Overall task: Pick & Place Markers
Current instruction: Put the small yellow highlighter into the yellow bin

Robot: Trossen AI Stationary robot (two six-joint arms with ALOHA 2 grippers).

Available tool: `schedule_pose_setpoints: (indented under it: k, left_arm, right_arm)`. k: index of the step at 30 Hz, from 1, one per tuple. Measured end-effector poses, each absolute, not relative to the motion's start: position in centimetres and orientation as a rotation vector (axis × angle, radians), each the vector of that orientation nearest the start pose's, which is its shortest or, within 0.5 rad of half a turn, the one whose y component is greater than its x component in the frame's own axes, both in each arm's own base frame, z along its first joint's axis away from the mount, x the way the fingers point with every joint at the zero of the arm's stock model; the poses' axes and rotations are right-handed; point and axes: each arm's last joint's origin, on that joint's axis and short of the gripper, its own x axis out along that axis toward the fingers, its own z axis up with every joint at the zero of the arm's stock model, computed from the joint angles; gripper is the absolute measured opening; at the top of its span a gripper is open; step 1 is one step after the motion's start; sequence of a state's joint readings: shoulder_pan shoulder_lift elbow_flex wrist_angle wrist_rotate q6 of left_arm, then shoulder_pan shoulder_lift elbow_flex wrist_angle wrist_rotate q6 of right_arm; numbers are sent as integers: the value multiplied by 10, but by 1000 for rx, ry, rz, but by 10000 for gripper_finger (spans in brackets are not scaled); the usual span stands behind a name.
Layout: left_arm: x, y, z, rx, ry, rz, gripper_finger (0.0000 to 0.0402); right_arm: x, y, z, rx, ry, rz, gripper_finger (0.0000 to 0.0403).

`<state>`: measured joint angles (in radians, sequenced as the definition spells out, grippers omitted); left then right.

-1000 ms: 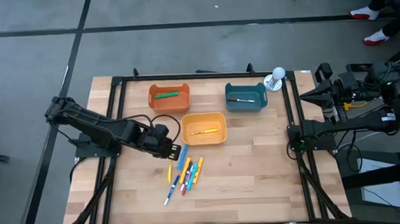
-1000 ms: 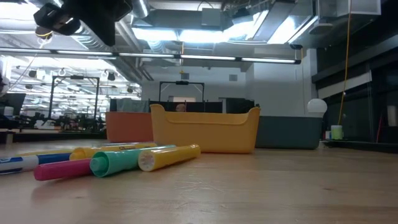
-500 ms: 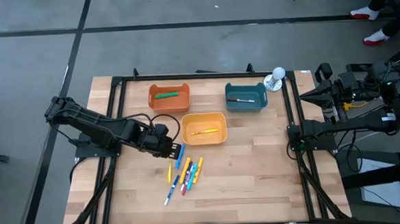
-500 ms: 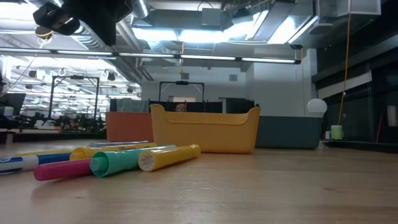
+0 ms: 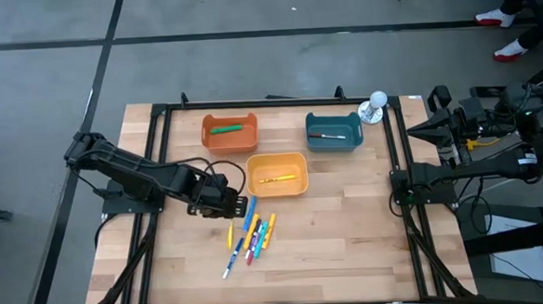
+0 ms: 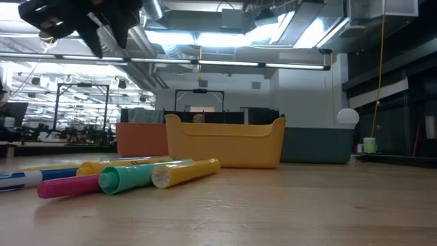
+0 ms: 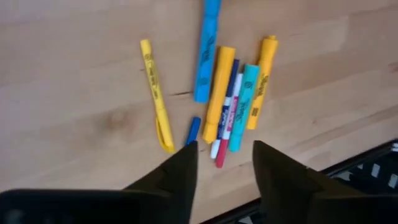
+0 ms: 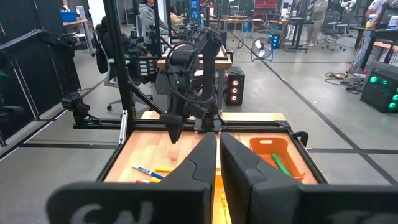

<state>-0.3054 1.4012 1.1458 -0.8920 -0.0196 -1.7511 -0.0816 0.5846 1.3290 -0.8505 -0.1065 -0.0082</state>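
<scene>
Hovering with parted, empty fingers, the left gripper [image 7: 224,163] faced packed markers [image 7: 231,102], risking nudging neighbours; right gripper [image 8: 217,152] waited closed.

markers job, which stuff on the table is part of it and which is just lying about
Part of the job:
- loose markers
- orange bin
- yellow bin
- teal bin
- left hand, above the markers

Just lying about:
- white ball on stand

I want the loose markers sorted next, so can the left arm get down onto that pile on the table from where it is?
Probably yes. The left claw hangs open over the loose markers, empty, with nothing between it and them.
</scene>
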Motion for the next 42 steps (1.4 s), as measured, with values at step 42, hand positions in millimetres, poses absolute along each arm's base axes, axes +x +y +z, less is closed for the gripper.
schedule_pose_setpoints:
  k: [42]
  left_arm:
    - [296, -69, 184, -1249, 1284, 1080, 191]
  right_arm:
    - [36, 0, 449, 2, 106, 25, 23]
